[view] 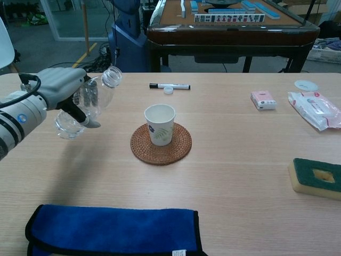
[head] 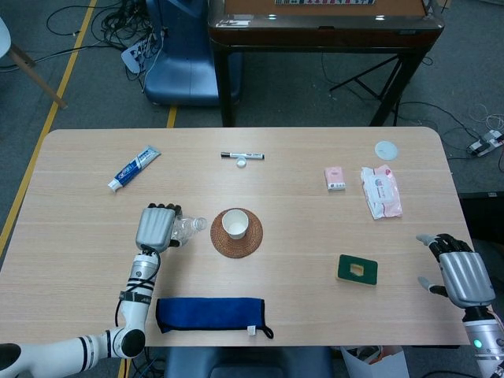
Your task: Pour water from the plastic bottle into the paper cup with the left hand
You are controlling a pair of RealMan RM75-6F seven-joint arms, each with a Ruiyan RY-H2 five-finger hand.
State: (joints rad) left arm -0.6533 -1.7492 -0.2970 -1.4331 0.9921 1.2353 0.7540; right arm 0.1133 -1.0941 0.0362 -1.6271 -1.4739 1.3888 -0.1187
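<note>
Left hand (view: 63, 85) fingers (view: 80, 114) wrapped around the clear plastic bottle (view: 88, 101), gripping its body. Bottle is off the tabletop (view: 240, 176), tilted, open neck pointing up and toward the paper cup (view: 159, 124), base lower on the hand's side. Neck is left of the cup, not over it. In the head view the bottle mouth (head: 198, 224) sits just beside the coaster's left edge, apart from the cup rim. Can't tell the water level in the bottle.

Paper cup upright, white with a small printed pattern, centered on a round woven coaster (view: 161, 144). No water visible in the cup.

Right hand (head: 461, 272) shows only in the head view, near the tabletop's right edge, fingers spread, holding nothing.

Other stuff on the tabletop:
- folded blue cloth (view: 114, 230) along the near edge, in front of the coaster
- green sponge (view: 315, 178) with a yellow patch, right of the coaster
- black marker (view: 169, 86) behind the cup, small white cap (view: 168, 90) touching or just beside it
- toothpaste tube (head: 134, 168) far left
- small pink pack (view: 263, 100) and wet-wipes pack (view: 314, 109) on the right side, near each other
- white round lid (view: 306, 85) behind the wipes

Behind the tabletop: a dark mahjong table (view: 229, 26) with tiles on top.
</note>
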